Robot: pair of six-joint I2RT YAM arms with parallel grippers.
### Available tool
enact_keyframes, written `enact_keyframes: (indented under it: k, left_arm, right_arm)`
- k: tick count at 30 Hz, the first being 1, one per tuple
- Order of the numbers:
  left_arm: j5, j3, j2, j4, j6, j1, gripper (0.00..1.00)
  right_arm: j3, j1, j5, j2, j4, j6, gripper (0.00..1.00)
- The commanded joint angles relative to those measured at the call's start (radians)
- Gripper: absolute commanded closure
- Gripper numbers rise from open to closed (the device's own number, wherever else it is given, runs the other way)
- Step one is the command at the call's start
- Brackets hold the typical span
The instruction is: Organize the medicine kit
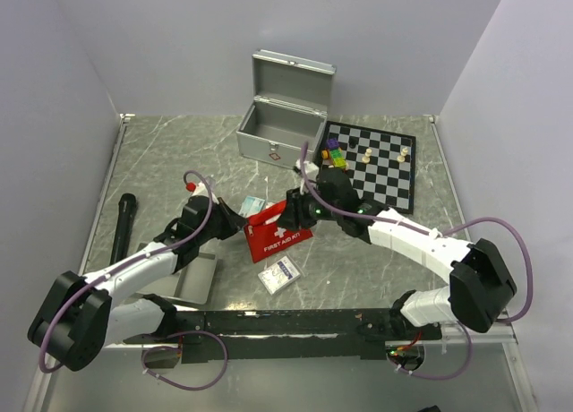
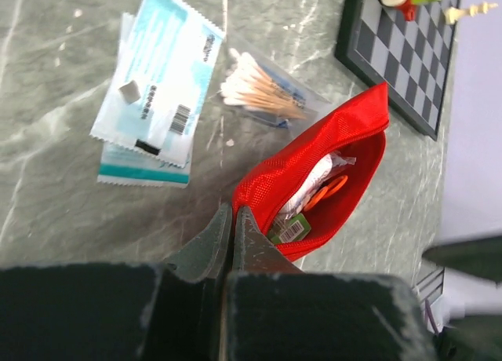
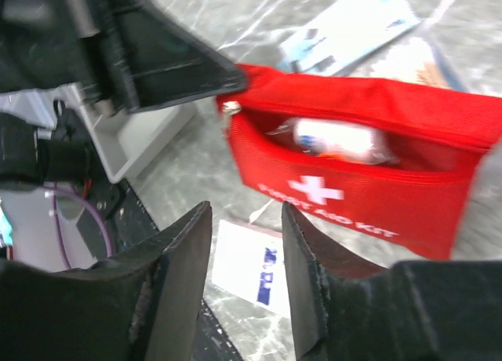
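Your red first aid pouch (image 1: 278, 232) lies at the centre of the top view, mouth open, a white roll (image 3: 333, 137) inside. Your left gripper (image 2: 233, 224) is clamped on its corner, apparently to prop that mouth for loading. Your right gripper (image 3: 245, 212) hangs spread and empty before it. Wipe packets (image 2: 157, 78) and bagged cotton swabs (image 2: 263, 90) lie outside, upper left of the left wrist view, not yet packed.

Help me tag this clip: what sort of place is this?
Probably a robot test cell in a lab: plain pale walls box in a marble-patterned table, and assorted items, a chessboard, a metal case and a red first-aid pouch, share it.
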Motion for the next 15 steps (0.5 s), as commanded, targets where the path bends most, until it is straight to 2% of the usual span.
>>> enact_keyframes:
  k: [1, 11, 15]
  left_arm:
    - [-0.044, 0.071, -0.035, -0.050, -0.044, -0.004, 0.99]
    - [-0.049, 0.121, -0.075, -0.079, -0.148, -0.029, 0.99]
    - [-0.052, 0.141, -0.092, -0.083, -0.165, -0.053, 0.99]
  right_arm:
    - [0.078, 0.066, 0.056, 0.030, -0.035, -0.035, 0.49]
    - [0.164, 0.132, 0.056, 0.186, 0.031, 0.045, 0.44]
    - [0.177, 0.141, 0.083, 0.197, 0.054, 0.068, 0.42]
